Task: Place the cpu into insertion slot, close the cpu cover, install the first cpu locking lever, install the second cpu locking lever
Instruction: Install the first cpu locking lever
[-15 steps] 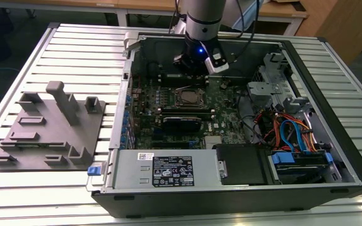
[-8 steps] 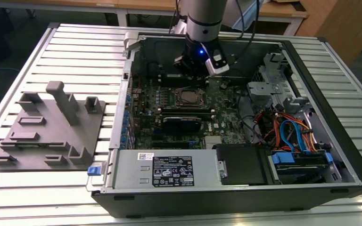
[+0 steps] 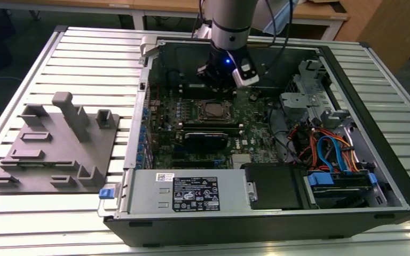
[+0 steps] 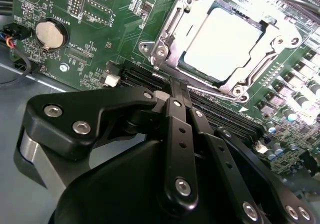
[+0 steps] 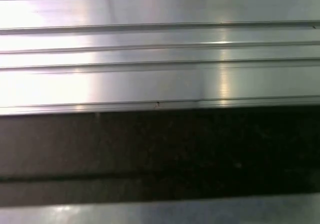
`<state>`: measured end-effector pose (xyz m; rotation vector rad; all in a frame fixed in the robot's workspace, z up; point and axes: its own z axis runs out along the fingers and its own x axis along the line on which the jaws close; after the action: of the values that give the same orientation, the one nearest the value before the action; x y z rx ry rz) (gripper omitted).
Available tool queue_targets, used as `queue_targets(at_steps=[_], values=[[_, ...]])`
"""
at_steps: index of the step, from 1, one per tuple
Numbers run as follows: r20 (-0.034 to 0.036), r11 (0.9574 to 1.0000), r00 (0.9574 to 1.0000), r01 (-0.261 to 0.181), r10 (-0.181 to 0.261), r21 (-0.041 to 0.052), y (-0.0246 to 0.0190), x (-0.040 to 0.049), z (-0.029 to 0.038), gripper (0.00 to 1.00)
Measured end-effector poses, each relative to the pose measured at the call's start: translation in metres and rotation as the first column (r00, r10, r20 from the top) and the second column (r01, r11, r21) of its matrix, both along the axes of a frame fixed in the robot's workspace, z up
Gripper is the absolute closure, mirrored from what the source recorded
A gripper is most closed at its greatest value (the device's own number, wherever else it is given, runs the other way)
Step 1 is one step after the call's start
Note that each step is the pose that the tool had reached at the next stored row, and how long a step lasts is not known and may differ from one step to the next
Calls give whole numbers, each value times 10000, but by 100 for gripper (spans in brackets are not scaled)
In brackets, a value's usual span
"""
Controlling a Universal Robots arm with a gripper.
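The cpu (image 4: 225, 41), a flat square chip with a pale silver top, lies in the insertion slot (image 4: 235, 88) on the green motherboard. The cpu cover (image 4: 172, 26), a silvery frame plate, lies flat around the chip, whose top shows through the cut-out. My gripper (image 4: 177, 86) hangs just beside the socket's edge, its black fingers pressed together with nothing between them. In the exterior view the gripper (image 3: 218, 88) sits inside the open computer case, just behind the socket (image 3: 211, 110). I cannot tell how the locking levers stand.
The case (image 3: 376, 160) lies open on a slatted aluminium table (image 3: 48, 224). Black memory slots (image 4: 220, 119) run beside the socket, and a coin battery (image 4: 48, 33) sits further off. Cables and drive bays (image 3: 333, 154) fill the exterior view's right. A grey fixture (image 3: 55, 144) stands at its left.
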<state>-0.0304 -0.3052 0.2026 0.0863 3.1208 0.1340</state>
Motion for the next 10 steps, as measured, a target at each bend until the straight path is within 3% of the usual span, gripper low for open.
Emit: queue_targets(at_steps=[5,10], values=[[0,10000,10000,1,-1,0,0,3,-32,90],[0,10000,10000,0,0,0,0,4,-19,90]])
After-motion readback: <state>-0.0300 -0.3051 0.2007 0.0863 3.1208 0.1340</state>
